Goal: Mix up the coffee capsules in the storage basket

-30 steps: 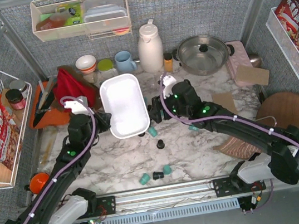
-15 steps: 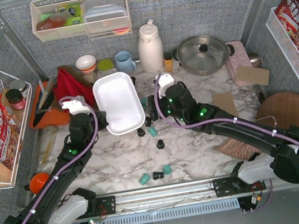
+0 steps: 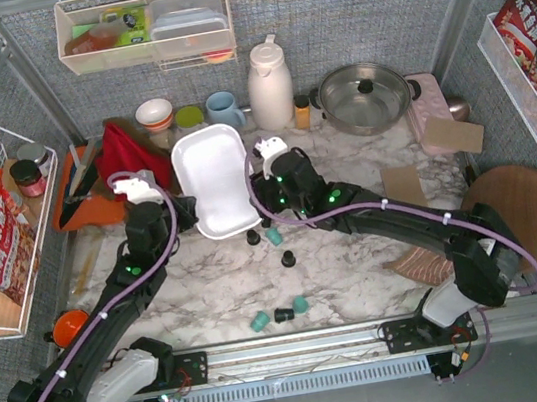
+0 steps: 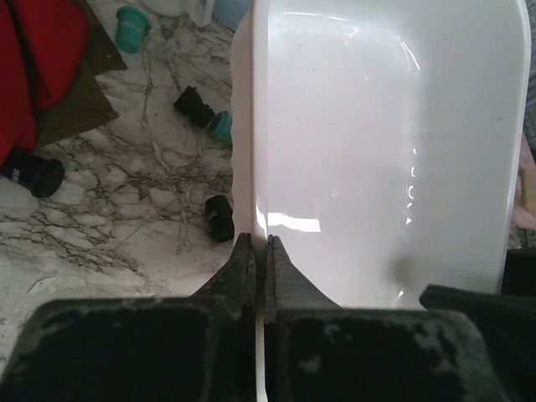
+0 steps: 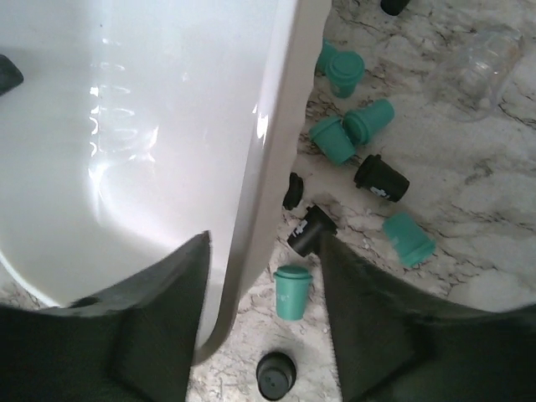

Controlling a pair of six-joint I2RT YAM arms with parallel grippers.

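Left gripper (image 4: 257, 243) clamps the basket (image 4: 377, 167) rim, right gripper (image 5: 261, 243) gapes astride it; we fear that thin pinch slipping, dropping it onto capsules (image 5: 292, 293) at lower right.

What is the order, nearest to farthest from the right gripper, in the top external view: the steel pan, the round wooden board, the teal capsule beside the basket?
From the right gripper, at the right rim of the storage basket:
1. Teal capsule, just in front of the gripper.
2. Steel pan, at the back right of the table.
3. Round wooden board, at the far right edge.
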